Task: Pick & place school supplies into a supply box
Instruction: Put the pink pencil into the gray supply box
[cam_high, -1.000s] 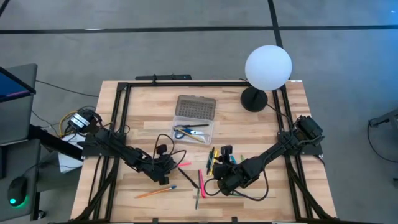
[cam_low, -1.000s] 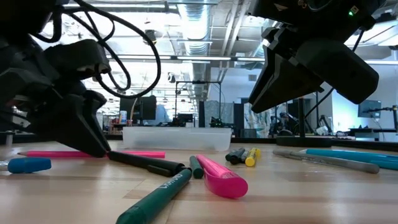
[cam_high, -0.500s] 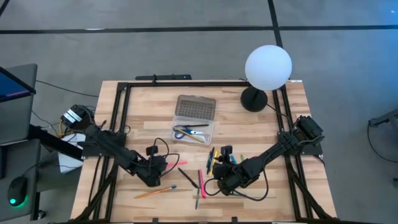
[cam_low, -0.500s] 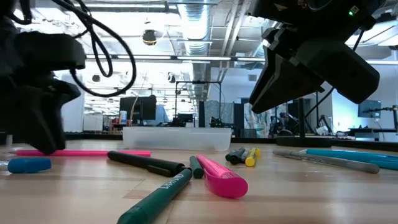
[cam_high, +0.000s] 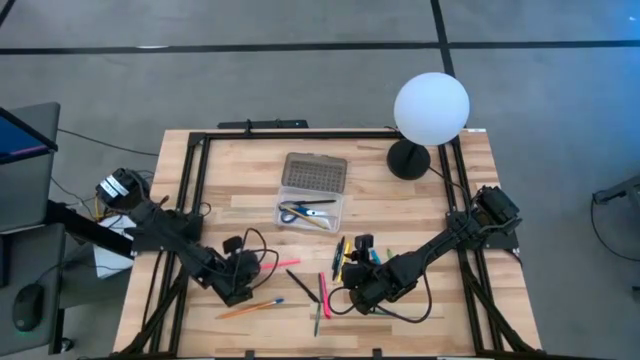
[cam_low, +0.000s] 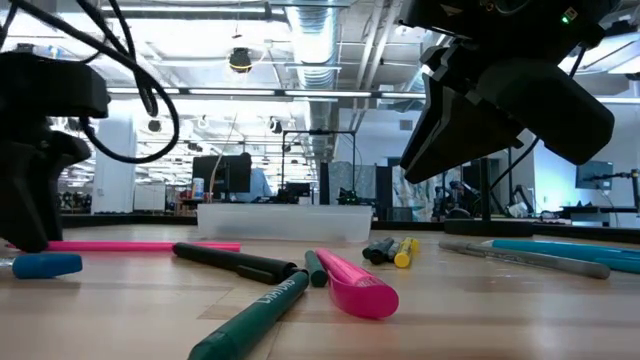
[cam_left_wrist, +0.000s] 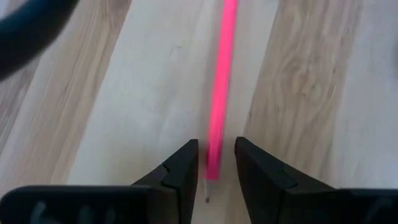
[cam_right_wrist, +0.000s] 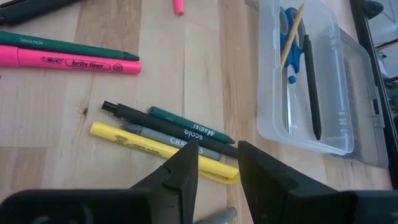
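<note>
The supply box (cam_high: 311, 213) lies open near the middle of the table (cam_high: 470, 290), its clear tray toward the front and its grey dotted lid (cam_high: 314, 173) folded back toward the far side; in the right wrist view the tray holds blue-handled scissors (cam_right_wrist: 288, 37), a yellow pencil (cam_right_wrist: 291, 34) lying across them and a black pen (cam_right_wrist: 310, 84). The other school supplies lie scattered on the wood in front of the box. A thin pink pencil (cam_left_wrist: 221, 81) lies left of centre, and the left gripper (cam_left_wrist: 216, 163) sits low over its end with its 2 fingers parted, 1 on each side of the tip; whether the pads touch it cannot be told. In the high view an orange pencil with a blue end (cam_high: 250, 307) lies just in front of that gripper. Nearer the centre lie a black marker (cam_low: 232, 262), a dark green marker (cam_low: 256, 310) and a pink highlighter (cam_right_wrist: 78, 62), the last 2 side by side in the right wrist view. Closer to the box, a yellow highlighter (cam_right_wrist: 160, 152), a grey pen (cam_right_wrist: 177, 144), a black pen with a cap (cam_right_wrist: 165, 127) and a green pen (cam_right_wrist: 189, 129) lie bunched together. The right gripper (cam_right_wrist: 217, 163) hangs above this bunch, its fingers apart and holding nothing. At the far right corner of the table stands a white globe lamp (cam_high: 431, 107) on a black base.
</note>
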